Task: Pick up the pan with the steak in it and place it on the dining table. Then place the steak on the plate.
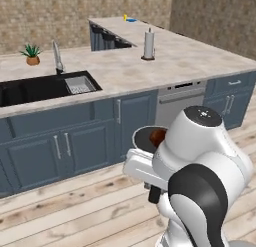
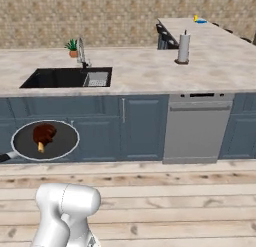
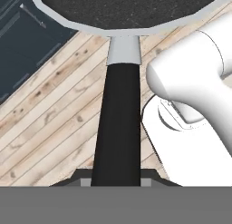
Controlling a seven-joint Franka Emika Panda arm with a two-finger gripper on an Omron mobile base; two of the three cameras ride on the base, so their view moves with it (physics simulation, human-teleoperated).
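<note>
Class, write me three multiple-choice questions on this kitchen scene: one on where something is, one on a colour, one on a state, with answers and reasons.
1. Where is the steak?
A. in the sink
B. in the pan
C. on the floor

2. What colour are the cabinet doors?
A. dark blue
B. white
C. red

3. How is the pan supported?
A. resting on the counter
B. lying on the floor
C. held up by its handle in the tool

Answers: 1 B, the meat lies on the pan's black base. 2 A, the fronts under the counter are blue. 3 C, the tool is shut on the handle, above the wooden floor.
</note>
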